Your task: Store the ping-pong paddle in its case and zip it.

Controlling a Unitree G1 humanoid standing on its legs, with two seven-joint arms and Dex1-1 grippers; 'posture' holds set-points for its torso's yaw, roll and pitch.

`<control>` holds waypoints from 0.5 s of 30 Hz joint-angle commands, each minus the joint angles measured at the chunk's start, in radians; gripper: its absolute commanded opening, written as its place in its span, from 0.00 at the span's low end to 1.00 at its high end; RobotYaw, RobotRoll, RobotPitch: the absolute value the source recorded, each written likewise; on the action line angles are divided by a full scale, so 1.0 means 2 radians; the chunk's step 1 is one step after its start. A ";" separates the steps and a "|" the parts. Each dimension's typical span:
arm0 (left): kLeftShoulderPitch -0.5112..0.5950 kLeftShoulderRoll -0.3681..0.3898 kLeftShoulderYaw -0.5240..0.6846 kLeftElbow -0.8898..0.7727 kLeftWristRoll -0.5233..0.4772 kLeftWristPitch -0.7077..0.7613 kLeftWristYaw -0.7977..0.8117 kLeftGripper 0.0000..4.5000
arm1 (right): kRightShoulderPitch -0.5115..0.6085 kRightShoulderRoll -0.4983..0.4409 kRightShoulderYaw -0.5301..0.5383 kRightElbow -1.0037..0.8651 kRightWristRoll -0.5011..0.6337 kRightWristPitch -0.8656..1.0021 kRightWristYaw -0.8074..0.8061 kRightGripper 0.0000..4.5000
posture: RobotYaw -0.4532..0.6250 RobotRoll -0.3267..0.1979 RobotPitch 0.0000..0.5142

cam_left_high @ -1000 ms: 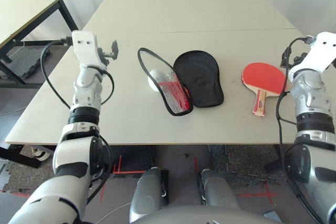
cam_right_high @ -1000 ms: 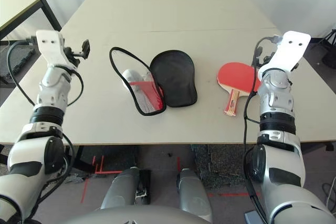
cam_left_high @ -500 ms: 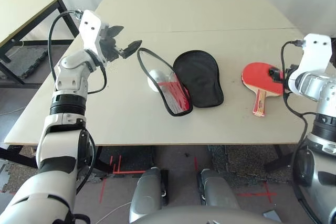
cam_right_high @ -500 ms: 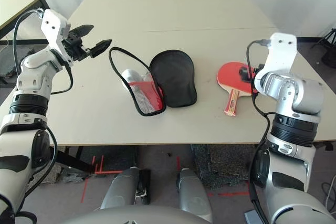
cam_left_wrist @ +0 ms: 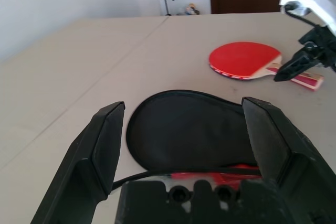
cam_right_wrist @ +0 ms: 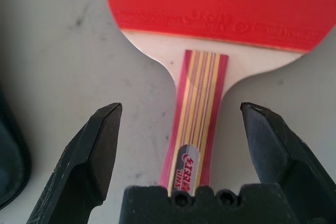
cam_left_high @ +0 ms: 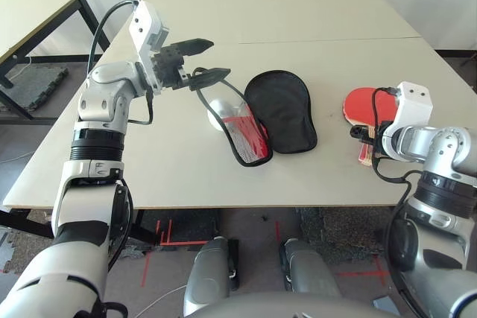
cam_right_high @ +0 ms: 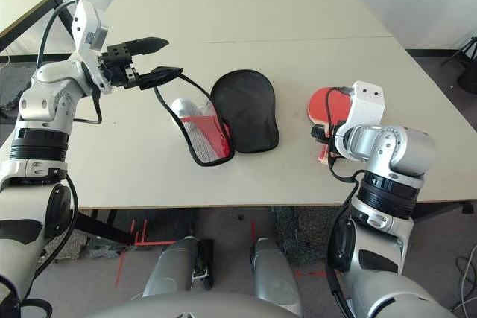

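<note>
Paddle (cam_right_wrist: pixel 220 3) lies flat on the surface (cam_left_high: pixel 320 184), red face up, on the robot's right side of the case (cam_left_high: pixel 281 112); its handle (cam_right_wrist: pixel 194 119) points toward the robot. Right jaws (cam_right_wrist: pixel 181 148) stand wide, one on either side of the handle, nothing gripped. Handling, as judged: paddle light and stiff, the rubber likely grippy, the bare wood smoother and more apt to turn in a loose hold. Best hold: across the handle, near where it meets the blade, so that the blade does not droop or swing. The handle lies close to the surface, so the pads must come down low without scraping. Case lies open, its black half flat, the mesh half with the red panel (cam_right_high: pixel 214 135) beside it, rim standing up in a loop. Case judged light and floppy, liable to slide or fold if pushed; the rim looks the firmest place to take hold. Left jaws (cam_left_wrist: pixel 182 145) also wide, at the rim's far end, one finger close against it; whether it touches, cannot tell. White round objects (cam_left_high: pixel 220 112) sit at the mesh half, probably balls, and could crowd the paddle or strain the zip. Main obstacle: the raised rim, which may snag the blade unless held aside.
</note>
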 commanded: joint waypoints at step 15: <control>0.024 0.026 -0.023 -0.013 0.007 0.009 -0.031 1.00 | 0.012 -0.007 0.052 -0.002 -0.032 -0.017 0.027 0.23 | 0.43 0.62 0.19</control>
